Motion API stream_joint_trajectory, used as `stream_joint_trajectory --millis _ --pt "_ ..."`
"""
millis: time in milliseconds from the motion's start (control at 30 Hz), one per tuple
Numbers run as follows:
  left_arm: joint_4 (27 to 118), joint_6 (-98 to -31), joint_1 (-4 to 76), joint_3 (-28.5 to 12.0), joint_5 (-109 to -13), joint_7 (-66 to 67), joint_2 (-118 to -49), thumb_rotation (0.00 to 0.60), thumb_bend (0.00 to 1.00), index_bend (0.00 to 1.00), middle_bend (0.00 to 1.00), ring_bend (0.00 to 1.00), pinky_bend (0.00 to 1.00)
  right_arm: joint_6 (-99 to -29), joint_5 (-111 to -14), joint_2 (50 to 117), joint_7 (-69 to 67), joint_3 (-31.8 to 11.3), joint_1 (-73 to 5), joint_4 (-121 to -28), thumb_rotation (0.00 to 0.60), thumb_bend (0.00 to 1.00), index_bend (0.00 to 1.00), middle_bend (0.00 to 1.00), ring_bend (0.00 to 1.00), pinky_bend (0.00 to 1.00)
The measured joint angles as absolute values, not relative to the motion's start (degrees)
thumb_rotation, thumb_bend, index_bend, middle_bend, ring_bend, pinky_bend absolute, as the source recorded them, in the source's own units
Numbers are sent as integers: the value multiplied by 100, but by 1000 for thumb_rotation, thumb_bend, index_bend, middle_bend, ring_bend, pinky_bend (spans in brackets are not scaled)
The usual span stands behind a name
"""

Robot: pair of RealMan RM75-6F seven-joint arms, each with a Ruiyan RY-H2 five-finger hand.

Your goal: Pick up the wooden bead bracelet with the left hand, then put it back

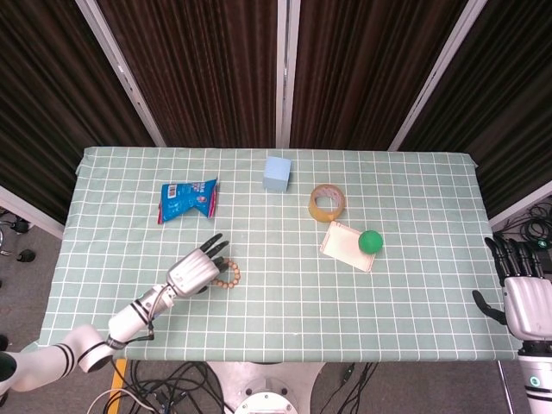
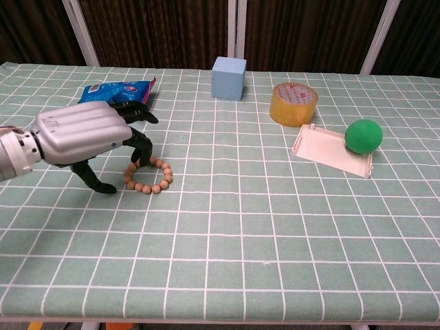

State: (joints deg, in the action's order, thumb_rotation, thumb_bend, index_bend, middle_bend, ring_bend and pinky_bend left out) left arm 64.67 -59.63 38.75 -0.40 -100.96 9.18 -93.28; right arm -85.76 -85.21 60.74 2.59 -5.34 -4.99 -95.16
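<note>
The wooden bead bracelet [image 2: 151, 177] lies flat on the green checked cloth, left of the middle; in the head view the bracelet [image 1: 228, 274] is partly covered. My left hand [image 2: 86, 137] hovers low at its left edge, fingers spread and curved down, dark fingertips [image 2: 136, 161] at the ring's far-left beads. Nothing is lifted. In the head view the left hand [image 1: 197, 269] overlaps the ring's left side. My right hand [image 1: 526, 293] stands at the table's right edge, fingers apart and upright, holding nothing.
A blue snack bag [image 2: 113, 93] lies behind the left hand. A light blue cube [image 2: 229, 77], a yellow tape roll [image 2: 293, 103], a pale tray [image 2: 331, 151] and a green ball [image 2: 363, 135] sit further right.
</note>
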Motion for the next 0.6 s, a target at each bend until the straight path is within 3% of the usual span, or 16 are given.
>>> stream_joint_trajectory --millis 600 --pt "6182 -5835 4076 184 -9928 904 -9603 600 231 479 517 157 46 -8619 -8444 6073 251 -537 -433 -9508 600 157 0 45 0 0"
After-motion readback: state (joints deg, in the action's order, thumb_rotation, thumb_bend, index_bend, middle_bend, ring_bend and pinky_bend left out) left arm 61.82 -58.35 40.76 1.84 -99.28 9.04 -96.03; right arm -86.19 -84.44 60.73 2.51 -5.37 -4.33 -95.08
